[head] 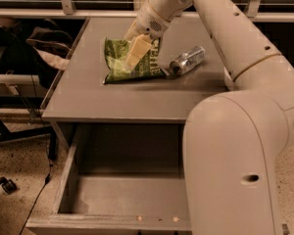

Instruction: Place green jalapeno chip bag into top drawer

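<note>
The green jalapeno chip bag (118, 62) lies crumpled on the grey tabletop (132, 99), left of its middle. My gripper (136, 53) comes down from the upper right and is on the bag's middle, still open but closing, with one cream finger (138, 49) lying across the foil. The bag still rests on the table. The top drawer (122, 199) is pulled out below the tabletop, and its inside is bare. My arm's large cream body (235, 165) hides the drawer's right part.
A crushed silver can (187, 60) lies on the tabletop just right of the bag. A dark chair with a bag or cloth (44, 48) stands left of the table. A chair wheel (7, 185) and a cable lie on the speckled floor at left.
</note>
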`<state>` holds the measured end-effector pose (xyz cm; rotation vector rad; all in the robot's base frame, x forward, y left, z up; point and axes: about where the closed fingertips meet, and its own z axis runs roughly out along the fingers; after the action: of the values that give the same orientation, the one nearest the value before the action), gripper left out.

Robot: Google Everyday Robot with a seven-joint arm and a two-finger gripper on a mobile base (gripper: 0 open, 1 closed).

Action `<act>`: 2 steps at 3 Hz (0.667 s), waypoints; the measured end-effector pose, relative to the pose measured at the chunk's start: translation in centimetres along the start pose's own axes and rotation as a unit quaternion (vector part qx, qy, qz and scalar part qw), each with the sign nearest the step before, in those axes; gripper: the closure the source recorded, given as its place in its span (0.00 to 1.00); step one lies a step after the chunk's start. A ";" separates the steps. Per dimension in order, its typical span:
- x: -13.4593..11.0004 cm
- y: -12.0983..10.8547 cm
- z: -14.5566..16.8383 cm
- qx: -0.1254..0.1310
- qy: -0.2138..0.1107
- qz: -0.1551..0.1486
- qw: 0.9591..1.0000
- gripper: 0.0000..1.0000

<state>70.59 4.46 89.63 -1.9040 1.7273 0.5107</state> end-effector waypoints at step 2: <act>0.0 0.0 0.0 0.000 0.000 0.000 1.000 0.73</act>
<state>70.59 4.46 89.63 -1.9040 1.7273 0.5108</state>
